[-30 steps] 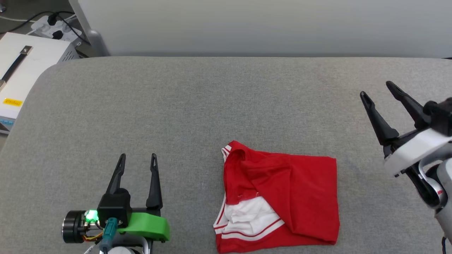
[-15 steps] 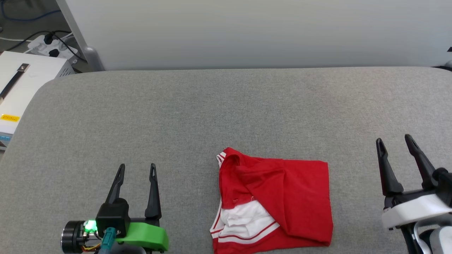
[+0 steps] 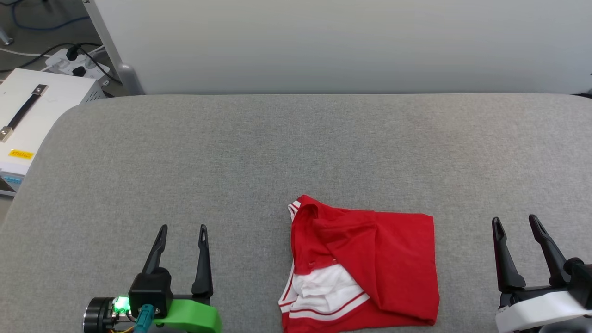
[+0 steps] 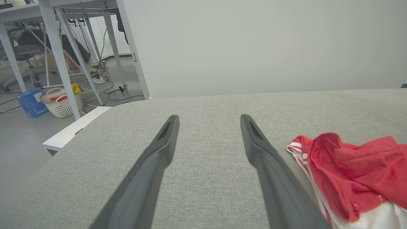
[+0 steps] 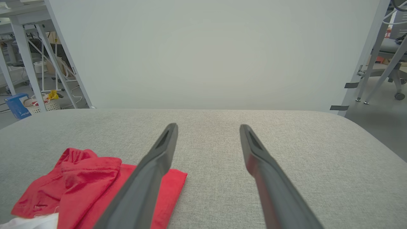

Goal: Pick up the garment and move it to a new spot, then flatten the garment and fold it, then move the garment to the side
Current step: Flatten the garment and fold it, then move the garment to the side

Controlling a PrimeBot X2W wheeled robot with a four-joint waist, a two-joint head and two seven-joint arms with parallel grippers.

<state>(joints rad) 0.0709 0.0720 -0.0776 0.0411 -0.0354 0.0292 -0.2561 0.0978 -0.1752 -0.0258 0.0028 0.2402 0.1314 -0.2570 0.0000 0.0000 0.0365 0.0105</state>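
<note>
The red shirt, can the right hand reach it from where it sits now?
Probably yes: the right hand is open, beside the garment, and just gray tabletop lies between them.

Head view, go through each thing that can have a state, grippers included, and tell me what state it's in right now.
garment: folded into a rough, rumpled rectangle, a white sleeve showing at its near left, lying on the grey table, held by nothing.
left gripper: open, empty, apart from the garment on its left.
right gripper: open, empty, apart from the garment on its right.
power strip: on the floor, black plugs in it.
</note>
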